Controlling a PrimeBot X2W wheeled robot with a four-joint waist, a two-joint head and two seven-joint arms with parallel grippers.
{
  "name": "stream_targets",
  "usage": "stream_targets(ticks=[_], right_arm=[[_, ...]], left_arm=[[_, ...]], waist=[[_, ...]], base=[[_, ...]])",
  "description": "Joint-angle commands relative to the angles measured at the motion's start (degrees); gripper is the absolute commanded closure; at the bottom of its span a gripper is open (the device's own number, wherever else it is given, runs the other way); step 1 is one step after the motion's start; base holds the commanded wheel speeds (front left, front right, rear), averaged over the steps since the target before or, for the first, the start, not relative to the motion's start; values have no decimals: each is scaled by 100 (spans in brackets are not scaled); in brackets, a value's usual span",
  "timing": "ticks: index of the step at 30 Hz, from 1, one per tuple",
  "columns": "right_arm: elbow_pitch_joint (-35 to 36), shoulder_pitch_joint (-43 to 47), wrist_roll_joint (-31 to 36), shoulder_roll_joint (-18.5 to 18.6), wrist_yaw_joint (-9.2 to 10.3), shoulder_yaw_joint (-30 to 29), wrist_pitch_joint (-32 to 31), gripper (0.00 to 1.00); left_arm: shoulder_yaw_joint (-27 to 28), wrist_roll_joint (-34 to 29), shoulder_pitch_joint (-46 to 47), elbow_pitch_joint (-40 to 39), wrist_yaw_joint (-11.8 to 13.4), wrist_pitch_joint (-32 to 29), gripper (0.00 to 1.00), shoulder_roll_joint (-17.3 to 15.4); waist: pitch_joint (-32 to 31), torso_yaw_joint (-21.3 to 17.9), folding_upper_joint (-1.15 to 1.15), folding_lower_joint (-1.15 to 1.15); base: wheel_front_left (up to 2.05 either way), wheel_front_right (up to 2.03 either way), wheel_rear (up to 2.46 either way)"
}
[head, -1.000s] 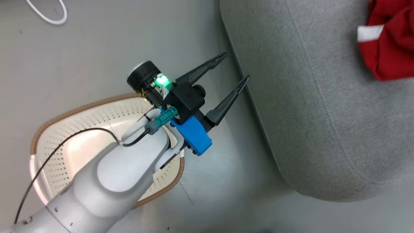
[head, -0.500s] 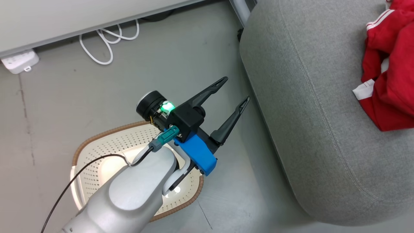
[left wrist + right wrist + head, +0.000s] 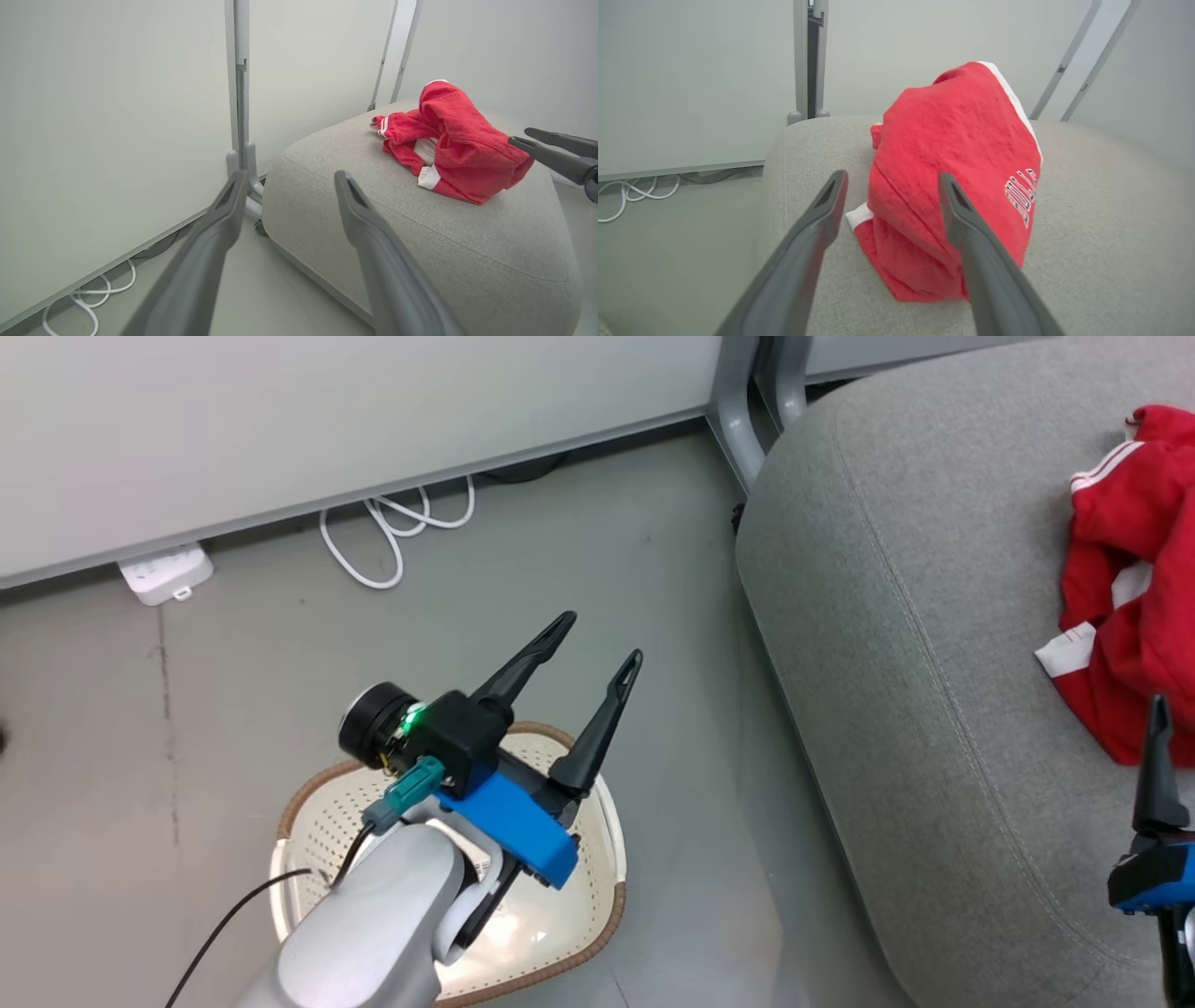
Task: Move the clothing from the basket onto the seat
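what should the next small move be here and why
Probably just pull both hands back to rest, since the job looks done. The clothing lies heaped on the seat, what shows of the basket is bare, and the left hand and right hand are open and empty.

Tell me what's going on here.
The red clothing lies heaped on the seat. The basket on the floor looks empty where it shows. The left gripper hangs above the basket. The right gripper points at the clothing from over the seat. Both have jaws open and hold nothing.
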State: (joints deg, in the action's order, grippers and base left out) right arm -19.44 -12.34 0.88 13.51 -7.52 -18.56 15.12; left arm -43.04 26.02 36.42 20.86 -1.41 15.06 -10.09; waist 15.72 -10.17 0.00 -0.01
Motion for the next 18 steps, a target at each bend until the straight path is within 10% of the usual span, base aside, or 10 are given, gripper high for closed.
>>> stream_targets(ticks=[1,18], right_arm=[[76,95,-39,-26,6,77,3,0],[917,184,-140,-248,6,999,3,0]], left_arm=[[97,-34,-139,-48,33,15,0,-39],[1965,-730,-1498,-907,101,16,0,58]], waist=[[-103,97,0,1],[-742,864,0,1]], base=[[0,0,0],[0,0,0]])
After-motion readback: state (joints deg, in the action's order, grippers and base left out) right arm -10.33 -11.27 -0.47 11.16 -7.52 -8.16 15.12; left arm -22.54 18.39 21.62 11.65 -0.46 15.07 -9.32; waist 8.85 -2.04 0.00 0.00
